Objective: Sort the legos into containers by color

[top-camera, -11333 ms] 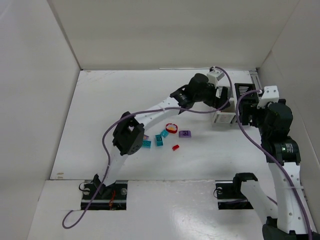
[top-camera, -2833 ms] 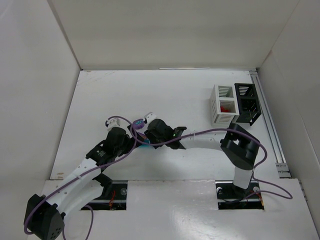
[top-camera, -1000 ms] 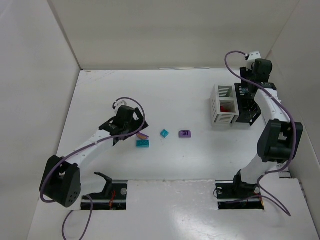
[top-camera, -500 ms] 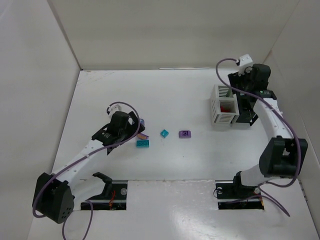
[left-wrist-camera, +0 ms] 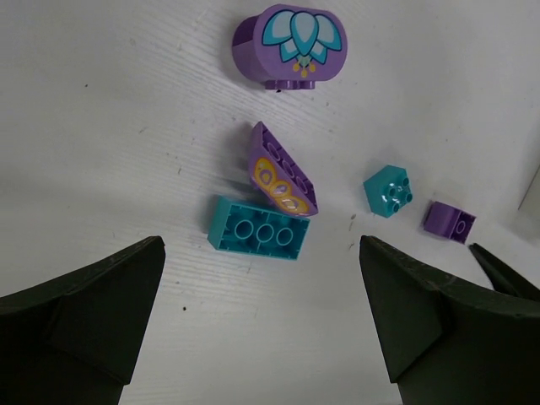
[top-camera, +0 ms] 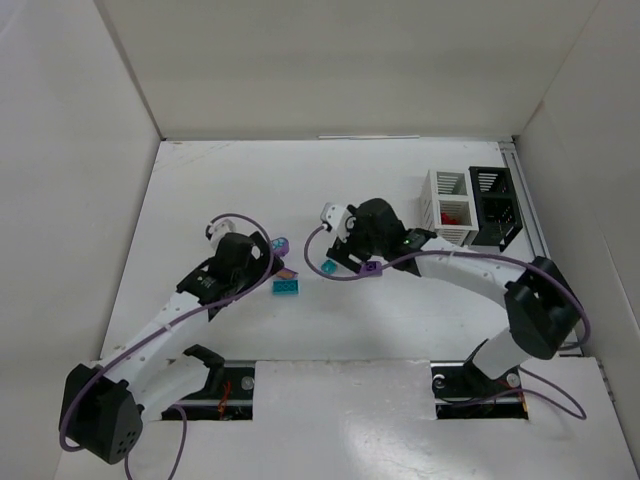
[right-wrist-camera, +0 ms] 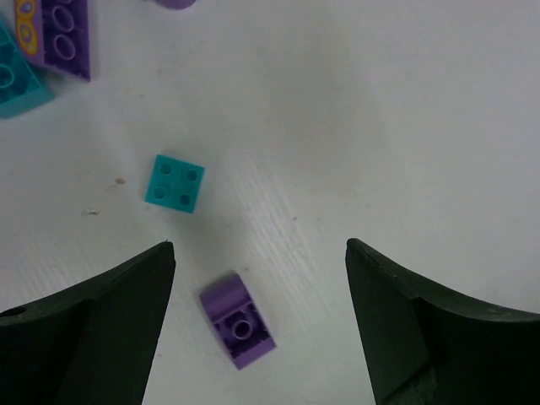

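Spread wide, the left gripper point(left-wrist-camera: 260, 245) hangs over a long teal brick point(left-wrist-camera: 256, 231) that lies left-right and shows three rings. Just beyond it leans a purple slope point(left-wrist-camera: 283, 173) with yellow print, then a round purple piece point(left-wrist-camera: 291, 38) with a flower. The right gripper point(right-wrist-camera: 260, 245), also spread, hovers over a square teal brick point(right-wrist-camera: 175, 183) and a one-stud purple brick point(right-wrist-camera: 238, 320). Far right stand the white bin point(top-camera: 447, 208) and the black bin point(top-camera: 495, 207).

I see teal legos point(left-wrist-camera: 256, 240) and purple legos point(left-wrist-camera: 291, 40) loose on the tabletop point(top-camera: 250, 180); the white bin point(top-camera: 447, 207), holding a red lego point(top-camera: 455, 215), stands beside the black bin point(top-camera: 494, 206).
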